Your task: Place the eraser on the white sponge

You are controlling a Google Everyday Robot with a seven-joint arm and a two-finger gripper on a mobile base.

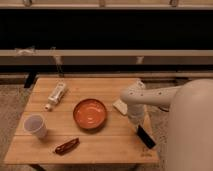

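Gripper was pointing down over the right side of the table, just right of the orange bowl. Couldn't tell whether it was open or closed.

Eraser was directly below and near-right of the gripper. It was a black block lying on a diagonal, with its far end up against the gripper tip and its near end by the table's right near corner. Couldn't tell if it was gripped, just touching, or flat on the table.

White sponge was just left and far of the gripper, between the bowl and the wrist, and partly hidden by the arm. Eraser was not on it; the two were apart, with the gripper between them.

The arm ran in horizontally from the right, bent at an elbow above the sponge and dropped to the gripper. The robot's white body filled the right near part of the view.

Rest of the table:
- Bowl was around centre and upright.
- White tube bottle lay on its side, far left.
- White cup stood upright, near left.
- Reddish-brown wrapper lay near the front edge, between the cup and bowl and nearer than both.
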